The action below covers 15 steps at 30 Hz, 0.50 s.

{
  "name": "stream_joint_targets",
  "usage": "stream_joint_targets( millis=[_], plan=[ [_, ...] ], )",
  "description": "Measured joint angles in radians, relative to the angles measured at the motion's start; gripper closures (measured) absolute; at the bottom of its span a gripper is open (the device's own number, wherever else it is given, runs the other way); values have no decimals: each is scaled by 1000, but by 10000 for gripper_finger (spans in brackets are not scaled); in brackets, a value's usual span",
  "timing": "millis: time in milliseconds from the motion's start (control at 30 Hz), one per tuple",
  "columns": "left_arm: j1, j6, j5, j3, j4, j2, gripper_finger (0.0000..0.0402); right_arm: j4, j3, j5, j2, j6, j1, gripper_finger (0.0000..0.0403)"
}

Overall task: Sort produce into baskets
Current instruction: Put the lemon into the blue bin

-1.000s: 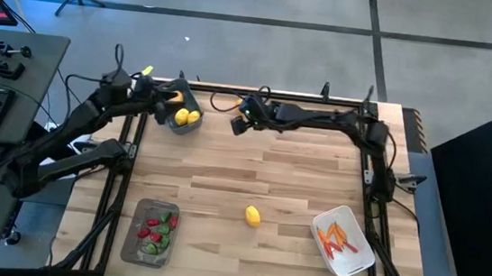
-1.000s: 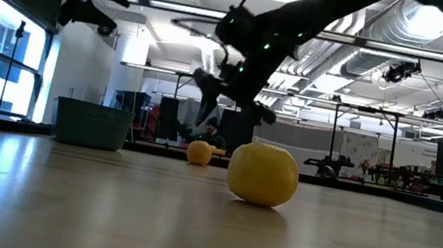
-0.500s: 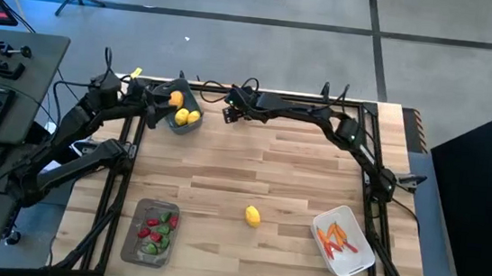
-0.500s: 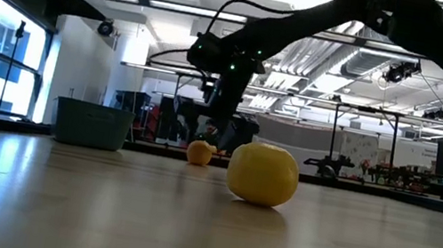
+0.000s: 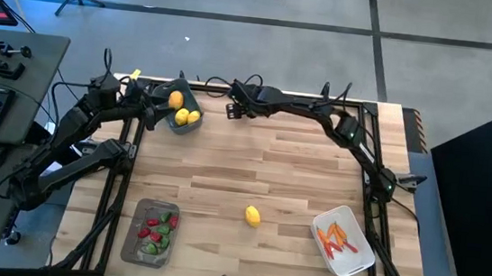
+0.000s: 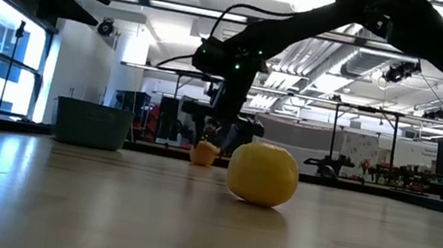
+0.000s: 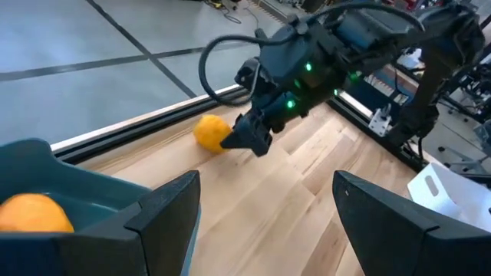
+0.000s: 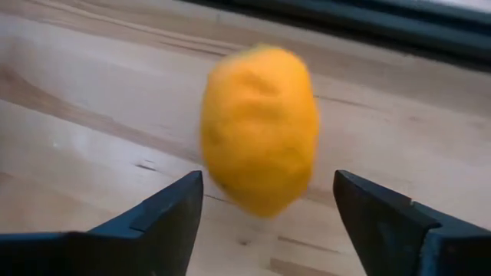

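Straddling an unlabelled lemon, right gripper fingers apart.

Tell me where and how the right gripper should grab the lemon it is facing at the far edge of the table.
Grip the lemon across its narrow middle, coming down from above, as the right gripper already points. In the right wrist view it lies on the table with its long axis pointing away between the open fingers, so they would likely close on its flanks. The rounded skin may slip, so centre it first.
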Motion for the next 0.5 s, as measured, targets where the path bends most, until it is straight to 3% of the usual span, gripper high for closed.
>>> stream_joint_targets(
  millis=[233,500],
  plan=[
    [0,12,-4,0,-10,0,120,-22,0,-85,0,8,-28,175],
    [0,16,-4,0,-10,0,120,-128,63,-137,-1,-188,-31,240]
  ],
)
